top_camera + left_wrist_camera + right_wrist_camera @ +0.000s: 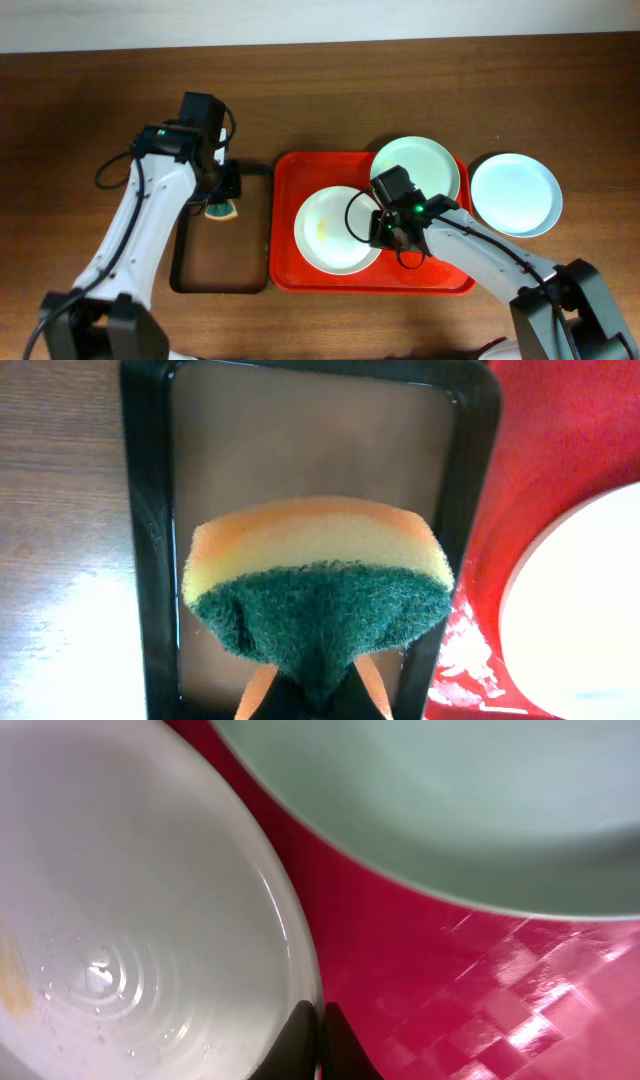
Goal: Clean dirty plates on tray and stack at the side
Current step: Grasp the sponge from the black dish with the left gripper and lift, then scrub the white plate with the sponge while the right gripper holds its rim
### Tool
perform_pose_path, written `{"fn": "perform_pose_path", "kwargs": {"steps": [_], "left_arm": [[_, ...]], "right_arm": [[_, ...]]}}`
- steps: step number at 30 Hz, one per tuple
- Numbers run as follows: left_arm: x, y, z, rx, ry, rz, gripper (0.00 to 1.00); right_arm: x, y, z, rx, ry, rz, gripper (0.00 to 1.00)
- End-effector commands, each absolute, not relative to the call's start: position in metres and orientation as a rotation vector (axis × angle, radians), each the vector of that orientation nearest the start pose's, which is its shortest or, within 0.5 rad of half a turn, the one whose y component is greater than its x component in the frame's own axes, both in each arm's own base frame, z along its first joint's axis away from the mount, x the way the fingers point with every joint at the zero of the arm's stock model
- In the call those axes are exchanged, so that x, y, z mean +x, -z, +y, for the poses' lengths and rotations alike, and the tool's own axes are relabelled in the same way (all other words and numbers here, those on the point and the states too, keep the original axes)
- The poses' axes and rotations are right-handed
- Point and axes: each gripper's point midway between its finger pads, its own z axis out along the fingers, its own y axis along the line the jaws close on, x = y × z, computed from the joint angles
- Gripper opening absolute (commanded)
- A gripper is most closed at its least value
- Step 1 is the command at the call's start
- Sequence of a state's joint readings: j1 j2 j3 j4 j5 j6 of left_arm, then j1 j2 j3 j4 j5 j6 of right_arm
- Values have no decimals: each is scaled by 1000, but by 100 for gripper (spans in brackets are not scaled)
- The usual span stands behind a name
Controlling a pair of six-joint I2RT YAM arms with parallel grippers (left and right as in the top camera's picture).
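The white plate (pixel 335 230) lies on the red tray (pixel 290 272) and has a yellowish smear left of its middle. My right gripper (pixel 385 228) is shut on its right rim; the right wrist view shows the fingers (pixel 318 1032) pinching the rim of the white plate (pixel 120 900). The pale green plate (pixel 415 168) sits at the tray's far right corner, overlapping the rim. The pale blue plate (pixel 515 193) lies on the table right of the tray. My left gripper (pixel 222 200) is shut on a yellow and green sponge (pixel 315 590) above the black tray.
A narrow black tray (pixel 180 270) lies left of the red tray, their edges close together. In the left wrist view the black tray (pixel 145 560) frames the sponge, with the red tray (pixel 560 450) to its right. The table is dark wood.
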State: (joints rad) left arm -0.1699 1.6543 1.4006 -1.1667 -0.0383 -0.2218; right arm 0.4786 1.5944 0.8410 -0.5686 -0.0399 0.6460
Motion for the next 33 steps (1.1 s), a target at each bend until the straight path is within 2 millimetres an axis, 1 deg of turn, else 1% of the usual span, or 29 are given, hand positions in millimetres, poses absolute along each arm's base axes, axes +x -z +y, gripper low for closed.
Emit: {"fn": "perform_pose_path", "kwargs": {"steps": [1,2,3,4,7,8,9,11,12,13,15,19,20,21,23,24,25,26,27,28,30,32,33], "left_arm": [[330,-108,-51,-90,-39,3061,0],[329,-102,-54,-72,-45,3078,0],[330,-101,-58,-55,-45,3078,0],[332,-100,-65,-24,-41,3066,0],[331,-100,-72,5,-39,3063,0],[331,-100,-72,6,-39,3063,0],[331,-100,-72,6,-38,3063,0],[331,-100,-72,6,-38,3063,0],[331,-100,-72,6,-38,3062,0],[331,-100,-72,6,-38,3063,0],[330,-100,-72,7,-39,3065,0],[331,-98,-75,13,-27,3061,0],[330,-99,-91,44,70,3062,0],[331,-99,-101,102,111,3050,0],[336,-99,-123,181,141,3008,0],[332,-98,-144,241,216,3003,0],[328,-97,-159,284,268,3003,0],[325,-93,-172,332,293,3002,0],[322,-84,-184,373,291,3011,0],[318,-76,-191,397,285,3028,0],[315,-52,-200,439,267,3070,0],[314,-30,-205,459,247,3108,0],[314,-22,-204,459,240,3123,0]], "right_arm": [[268,-17,155,225,-294,2942,16],[270,-18,155,225,-292,2935,23],[270,-18,155,224,-290,2933,17],[270,-18,155,225,-290,2933,4],[266,-18,161,218,-343,2952,4],[267,-18,160,219,-333,2947,13],[270,-18,154,225,-287,2932,19],[272,-18,152,227,-264,2921,21],[272,-18,152,227,-264,2921,8],[272,-18,152,227,-269,2923,4],[268,-18,157,222,-310,2941,4],[269,-18,158,222,-317,2939,4],[268,-18,160,219,-337,2944,4],[268,-18,160,219,-338,2942,4],[273,-20,162,217,-344,2921,4],[276,-21,162,212,-346,2907,4],[277,-21,163,208,-349,2904,4],[277,-21,164,208,-357,2904,4],[277,-22,165,205,-370,2902,4],[278,-22,167,203,-384,2899,4],[278,-22,167,204,-381,2900,4],[277,-16,167,206,-371,2914,4],[277,-14,166,207,-366,2921,4]]}}
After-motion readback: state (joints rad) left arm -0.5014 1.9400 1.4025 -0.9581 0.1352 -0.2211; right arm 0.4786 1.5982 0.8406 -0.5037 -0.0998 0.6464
